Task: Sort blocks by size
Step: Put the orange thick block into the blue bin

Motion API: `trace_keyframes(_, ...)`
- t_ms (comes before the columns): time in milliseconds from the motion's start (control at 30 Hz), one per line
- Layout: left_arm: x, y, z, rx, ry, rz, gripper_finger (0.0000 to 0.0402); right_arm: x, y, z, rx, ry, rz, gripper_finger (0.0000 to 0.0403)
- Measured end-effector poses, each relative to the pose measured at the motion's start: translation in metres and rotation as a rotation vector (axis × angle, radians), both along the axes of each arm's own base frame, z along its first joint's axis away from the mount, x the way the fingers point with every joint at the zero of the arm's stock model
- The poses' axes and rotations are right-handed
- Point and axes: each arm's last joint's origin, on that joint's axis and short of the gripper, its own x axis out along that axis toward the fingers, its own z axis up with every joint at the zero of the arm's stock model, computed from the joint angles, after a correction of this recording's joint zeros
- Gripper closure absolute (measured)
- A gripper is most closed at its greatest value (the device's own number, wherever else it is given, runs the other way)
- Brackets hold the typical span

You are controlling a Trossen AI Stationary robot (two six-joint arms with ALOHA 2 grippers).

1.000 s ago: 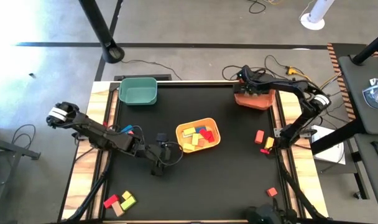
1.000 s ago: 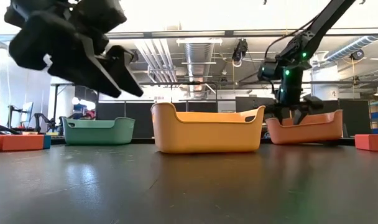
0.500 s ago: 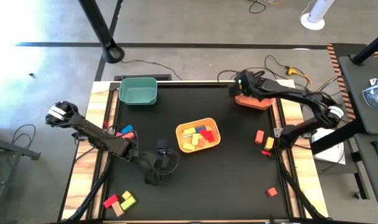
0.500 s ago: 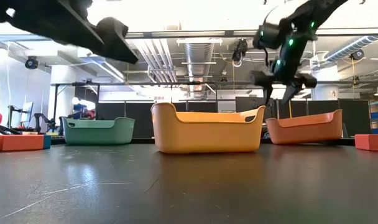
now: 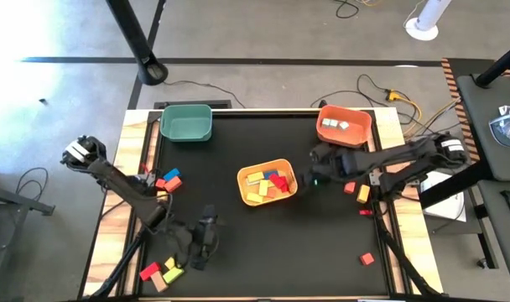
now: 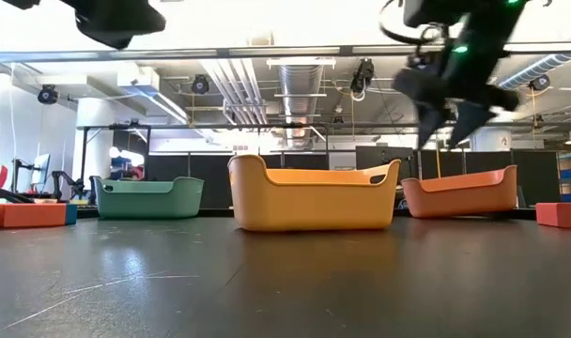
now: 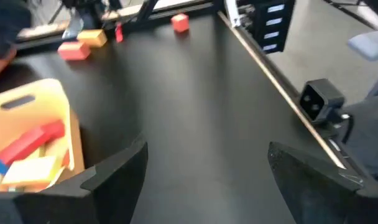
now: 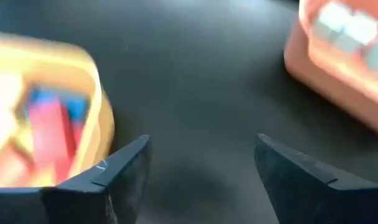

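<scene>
Blocks lie in groups on the black table: red and blue blocks at the left edge, red, yellow and green blocks at the near left, red and yellow blocks at the right, and a single red block at the near right. More blocks fill the yellow bin. Three pale blocks sit in the orange bin. My left gripper hangs open and empty above the near-left table. My right gripper hovers open and empty between the yellow bin and the orange bin.
A green bin stands at the far left of the table. Bare black table lies in front of the yellow bin, between the two grippers. Wooden strips and black rails run along the table's left and right sides.
My right gripper has risen from the orange bin and swung toward the near edge, ending beside the yellow bin's right side. My left gripper has moved toward the near edge and a little left, away from the yellow bin, rising out of the low view.
</scene>
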Motion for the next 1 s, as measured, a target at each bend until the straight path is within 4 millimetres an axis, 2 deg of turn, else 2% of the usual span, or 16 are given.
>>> trace_keyframes(100, -0.003, -0.005, 0.001, 0.009, -0.012, -0.026, 0.0084, -0.012, 0.017, -0.007, 0.051, 0.126, 0.005, 0.0114)
trace_keyframes(233, -0.003, -0.005, 0.001, 0.015, -0.011, -0.025, 0.0084, -0.027, 0.021, -0.019, 0.104, 0.263, -0.084, 0.0098)
trace_keyframes(400, -0.004, -0.004, -0.001, 0.048, 0.004, -0.034, 0.0084, -0.041, 0.013, -0.041, 0.25, 0.349, -0.159, 0.0083)
trace_keyframes(600, -0.004, -0.004, -0.002, 0.07, 0.008, -0.039, 0.0084, -0.055, -0.007, -0.046, 0.299, 0.396, -0.262, 0.0077)
trace_keyframes(1000, -0.005, -0.004, -0.003, 0.089, 0.008, -0.047, 0.0084, -0.067, -0.029, -0.06, 0.532, 0.441, -0.369, 0.0121)
